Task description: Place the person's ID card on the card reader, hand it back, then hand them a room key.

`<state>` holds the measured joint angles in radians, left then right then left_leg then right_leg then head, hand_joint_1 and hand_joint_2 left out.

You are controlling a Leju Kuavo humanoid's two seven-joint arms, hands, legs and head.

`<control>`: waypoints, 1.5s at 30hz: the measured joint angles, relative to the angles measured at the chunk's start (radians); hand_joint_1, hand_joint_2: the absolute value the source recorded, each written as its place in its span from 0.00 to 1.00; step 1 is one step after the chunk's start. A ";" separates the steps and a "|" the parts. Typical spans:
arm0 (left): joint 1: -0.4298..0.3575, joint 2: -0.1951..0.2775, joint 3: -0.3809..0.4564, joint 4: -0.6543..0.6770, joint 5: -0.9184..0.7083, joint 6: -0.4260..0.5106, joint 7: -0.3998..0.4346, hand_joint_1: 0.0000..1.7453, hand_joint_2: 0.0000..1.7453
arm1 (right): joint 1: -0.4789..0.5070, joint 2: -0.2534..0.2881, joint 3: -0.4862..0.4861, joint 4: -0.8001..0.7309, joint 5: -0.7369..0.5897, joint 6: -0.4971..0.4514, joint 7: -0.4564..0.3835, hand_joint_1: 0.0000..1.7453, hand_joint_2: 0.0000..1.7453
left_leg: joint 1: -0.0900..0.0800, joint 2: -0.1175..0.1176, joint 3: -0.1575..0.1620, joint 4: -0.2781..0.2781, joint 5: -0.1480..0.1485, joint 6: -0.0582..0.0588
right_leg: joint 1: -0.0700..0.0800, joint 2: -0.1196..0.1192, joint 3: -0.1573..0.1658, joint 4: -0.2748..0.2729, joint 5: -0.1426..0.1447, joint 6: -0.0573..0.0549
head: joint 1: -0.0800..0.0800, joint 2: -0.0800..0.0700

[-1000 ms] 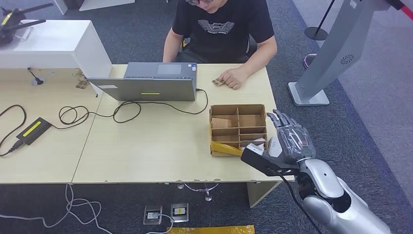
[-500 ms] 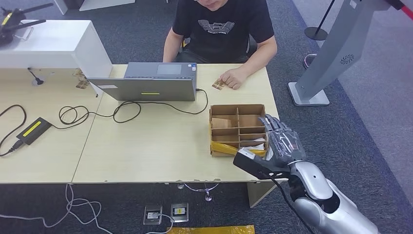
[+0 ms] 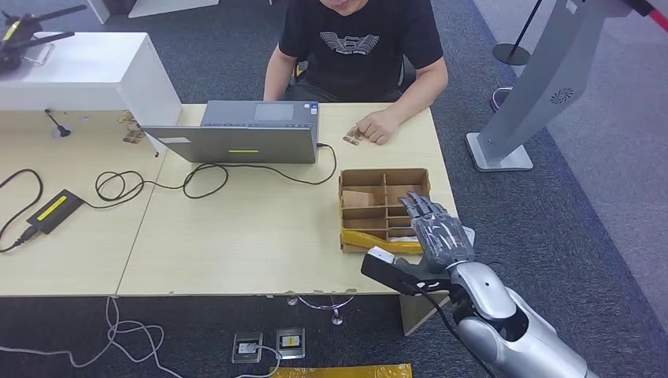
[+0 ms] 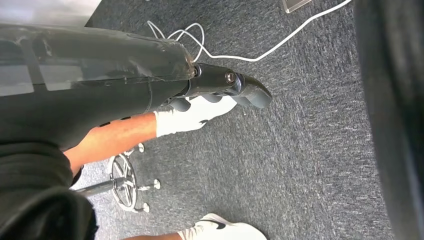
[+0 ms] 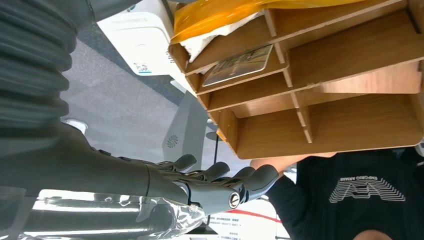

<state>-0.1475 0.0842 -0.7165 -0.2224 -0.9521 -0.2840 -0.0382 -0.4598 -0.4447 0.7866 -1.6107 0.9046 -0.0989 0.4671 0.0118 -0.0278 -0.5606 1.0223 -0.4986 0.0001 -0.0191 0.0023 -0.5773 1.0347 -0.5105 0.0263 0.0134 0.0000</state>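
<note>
Right hand (image 3: 436, 230), fingers spread and empty, has been moved inward over the wooden organizer (image 3: 384, 189); key-card pickup is judged imminent.

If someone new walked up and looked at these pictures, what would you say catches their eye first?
Probably the robot's grey right hand, fingers spread and holding nothing, hovering over the near right part of the brown compartmented cardboard box on the pale wooden table. Next, the person in a black T-shirt seated at the far side, a hand resting by a small card beside the grey laptop.
</note>
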 joint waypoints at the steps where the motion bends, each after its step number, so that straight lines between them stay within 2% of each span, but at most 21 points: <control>1: -0.001 0.000 -0.002 0.000 -0.001 -0.001 -0.001 0.00 0.00 | 0.000 0.006 0.000 0.006 0.005 -0.001 -0.005 0.00 1.00 | 0.000 0.000 0.000 0.000 0.000 0.000 | 0.000 0.000 0.000 0.000 0.000 0.000 | 0.000 0.000; 13: -0.018 -0.001 -0.036 0.000 -0.029 -0.018 -0.021 0.00 0.00 | 0.000 0.061 -0.001 0.062 0.045 -0.014 -0.039 0.00 1.00 | 0.000 0.000 0.000 0.000 0.000 0.000 | 0.000 0.000 0.000 0.000 0.000 0.000 | 0.000 0.000; 30: -0.040 -0.002 -0.080 0.000 -0.069 -0.034 -0.035 0.00 0.00 | 0.000 0.077 -0.002 0.110 0.062 -0.016 -0.034 0.00 1.00 | 0.000 0.000 0.000 0.000 0.000 0.000 | 0.000 0.000 0.000 0.000 0.000 0.000 | 0.000 0.000; 35: -0.052 -0.003 -0.099 0.000 -0.087 -0.048 -0.052 0.00 0.00 | 0.000 0.082 -0.001 0.123 0.070 -0.026 -0.032 0.03 1.00 | 0.000 0.000 0.000 0.000 0.000 0.000 | 0.000 0.000 0.000 0.000 0.000 0.000 | 0.000 0.000; 37: -0.054 -0.003 -0.104 0.000 -0.090 -0.051 -0.054 0.00 0.00 | 0.000 0.082 -0.001 0.125 0.074 -0.030 -0.035 0.07 1.00 | 0.000 0.000 0.000 0.000 0.000 0.000 | 0.000 0.000 0.000 0.000 0.000 0.000 | 0.000 0.000; 40: -0.057 -0.004 -0.112 0.000 -0.092 -0.052 -0.055 0.00 0.00 | 0.000 0.083 -0.001 0.130 0.077 -0.033 -0.039 0.33 1.00 | 0.000 0.000 0.000 0.000 0.000 0.000 | 0.000 0.000 0.000 0.000 0.000 0.000 | 0.000 0.000; 42: -0.058 -0.004 -0.116 0.000 -0.094 -0.052 -0.056 0.00 0.00 | 0.000 0.085 -0.001 0.133 0.079 -0.034 -0.040 0.60 1.00 | 0.000 0.000 0.000 0.000 0.000 0.000 | 0.000 0.000 0.000 0.000 0.000 0.000 | 0.000 0.000; 45: -0.060 -0.005 -0.122 0.000 -0.101 -0.052 -0.060 0.00 0.00 | 0.000 0.089 0.000 0.138 0.081 -0.037 -0.045 0.90 1.00 | 0.000 0.000 0.000 0.000 0.000 0.000 | 0.000 0.000 0.000 0.000 0.000 0.000 | 0.000 0.000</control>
<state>-0.2078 0.0794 -0.8386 -0.2228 -1.0532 -0.3360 -0.0981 -0.4601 -0.3556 0.7862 -1.4723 0.9858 -0.1364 0.4222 0.0119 -0.0277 -0.5609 1.0223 -0.4986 0.0001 -0.0191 0.0023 -0.5772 1.0347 -0.5105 0.0263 0.0136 0.0000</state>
